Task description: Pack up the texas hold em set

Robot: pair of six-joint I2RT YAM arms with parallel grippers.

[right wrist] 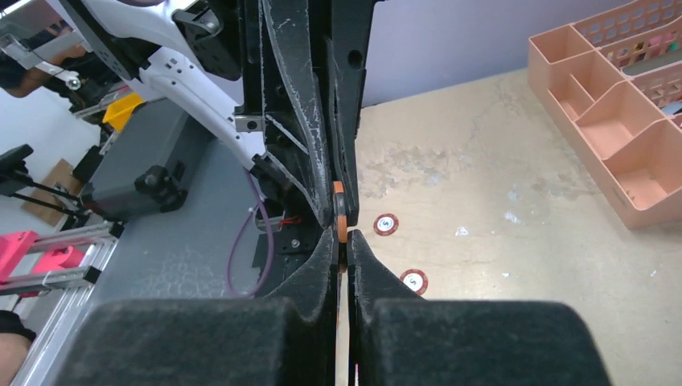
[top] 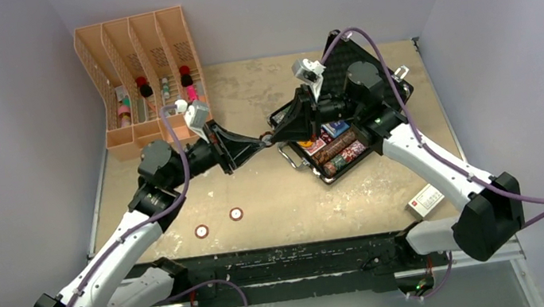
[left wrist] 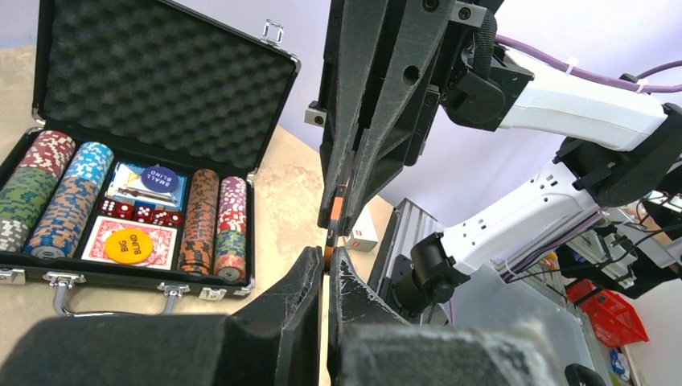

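The black briefcase [top: 395,84] lies open at the right; in the left wrist view its foam lid [left wrist: 161,80] stands up behind rows of coloured chips [left wrist: 201,217], red dice and a red-backed card deck [left wrist: 96,233]. My left gripper [top: 264,141] and right gripper [top: 273,136] meet tip to tip above the table, just left of the case. Both pinch one orange chip, seen edge-on in the left wrist view [left wrist: 338,201] and the right wrist view [right wrist: 340,211]. Two loose red chips [top: 236,214] [top: 201,232] lie on the table near the front.
An orange four-slot rack [top: 140,67] with bottles stands at the back left; its corner shows in the right wrist view [right wrist: 619,129]. A small white box [top: 425,199] lies at the front right. The two loose red chips also show in the right wrist view [right wrist: 386,223].
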